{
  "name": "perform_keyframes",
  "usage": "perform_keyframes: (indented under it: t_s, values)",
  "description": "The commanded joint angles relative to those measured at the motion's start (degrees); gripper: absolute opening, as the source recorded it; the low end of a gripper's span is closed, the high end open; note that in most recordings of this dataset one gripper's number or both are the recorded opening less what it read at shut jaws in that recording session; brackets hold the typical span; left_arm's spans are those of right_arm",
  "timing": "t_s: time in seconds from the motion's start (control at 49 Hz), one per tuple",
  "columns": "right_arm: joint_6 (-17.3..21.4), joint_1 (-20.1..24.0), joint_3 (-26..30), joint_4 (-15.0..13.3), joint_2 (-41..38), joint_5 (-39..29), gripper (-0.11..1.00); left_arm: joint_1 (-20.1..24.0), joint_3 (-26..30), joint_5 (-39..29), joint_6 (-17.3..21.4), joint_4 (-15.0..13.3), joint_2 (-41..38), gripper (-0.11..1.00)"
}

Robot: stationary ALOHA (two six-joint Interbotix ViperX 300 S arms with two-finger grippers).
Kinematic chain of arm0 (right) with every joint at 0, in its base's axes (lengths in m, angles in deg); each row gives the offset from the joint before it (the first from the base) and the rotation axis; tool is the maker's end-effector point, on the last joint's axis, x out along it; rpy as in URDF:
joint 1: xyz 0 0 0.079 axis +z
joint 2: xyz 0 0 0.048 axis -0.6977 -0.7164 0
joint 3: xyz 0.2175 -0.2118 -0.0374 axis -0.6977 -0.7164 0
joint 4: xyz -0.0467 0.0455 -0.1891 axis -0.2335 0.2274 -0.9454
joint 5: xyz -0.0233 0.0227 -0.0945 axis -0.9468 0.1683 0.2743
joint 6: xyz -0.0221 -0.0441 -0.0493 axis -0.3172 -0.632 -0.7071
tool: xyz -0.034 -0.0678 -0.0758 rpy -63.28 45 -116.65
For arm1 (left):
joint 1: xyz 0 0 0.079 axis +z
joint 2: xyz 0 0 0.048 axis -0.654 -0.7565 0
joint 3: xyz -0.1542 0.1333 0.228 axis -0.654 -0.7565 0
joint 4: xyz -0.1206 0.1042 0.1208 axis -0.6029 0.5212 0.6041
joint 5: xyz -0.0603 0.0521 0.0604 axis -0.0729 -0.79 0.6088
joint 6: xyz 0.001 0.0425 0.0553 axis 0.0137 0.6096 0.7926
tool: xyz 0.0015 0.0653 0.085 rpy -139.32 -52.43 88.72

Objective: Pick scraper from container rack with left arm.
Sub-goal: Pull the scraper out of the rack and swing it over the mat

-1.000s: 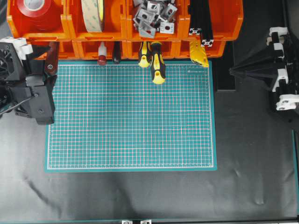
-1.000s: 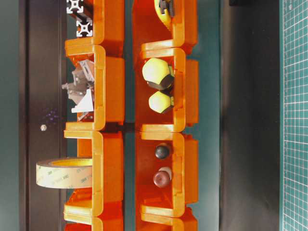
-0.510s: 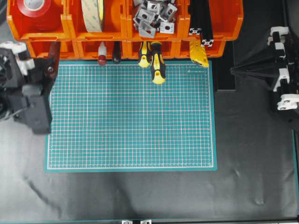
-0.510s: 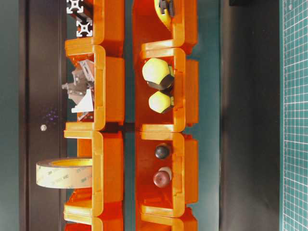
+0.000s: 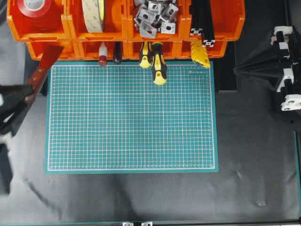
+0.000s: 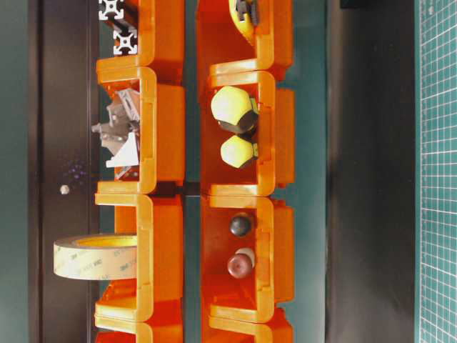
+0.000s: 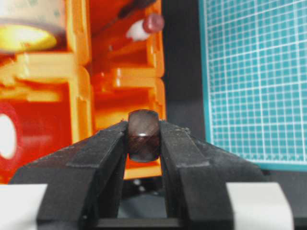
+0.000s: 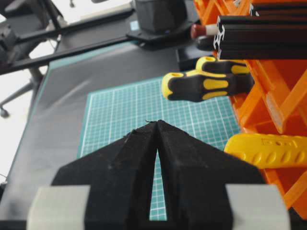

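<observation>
Two rows of orange bins make up the container rack point(image 5: 127, 28), which runs along the far edge of the green mat point(image 5: 131, 117) on my black worktop point(image 5: 254, 155). From overhead I see the left arm point(image 5: 11, 113) blurred at the worktop's left edge, just off the mat's left side, with the scraper point(image 5: 42, 70) slanting up from it toward the rack's lower left bin, over the mat's far left corner; its reddish-brown handle sits at the gripper end, while the upper end toward the bin is too smeared for me to say whether it touches the rack. My left wrist camera shows the left gripper point(image 7: 144, 139) clamped on the scraper's handle end: the dark rounded butt is pinched between the two black fingers point(image 7: 180, 148), one pressed to each side, and it stands slightly proud of their tips. The right gripper point(image 8: 157, 125) sits at the worktop's right edge, well clear of the mat, its fingers meeting at the tips with only a narrow slit behind them. Two yellow-and-black screwdrivers point(image 5: 155, 61) poke out of a lower bin over the mat's far edge.
</observation>
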Motion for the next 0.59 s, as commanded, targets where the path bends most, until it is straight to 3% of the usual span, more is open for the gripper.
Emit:
perform_keyframes:
  t_s: [0.0, 0.265, 0.408, 0.571]
  values:
    - [0.00, -0.09, 1.14, 0.09, 0.18, 0.09, 0.01, -2.46, 6.50, -1.05, 3.34, 0.26, -1.23, 0.21]
    - [0.09, -0.18, 2.02, 0.18, 3.08, -3.69, 0.01, -4.13, 14.41, 4.22, 8.70, 0.26, -8.53, 0.21]
    - [0.09, -0.18, 2.99, 0.18, 5.01, -7.82, 0.01, -2.02, 12.39, 10.99, 10.46, 0.26, -12.04, 0.21]
    - [0.53, -1.14, 3.78, 0.18, 6.77, -10.55, 0.01, 3.87, 9.67, 21.97, 13.01, 0.26, -15.91, 0.21]
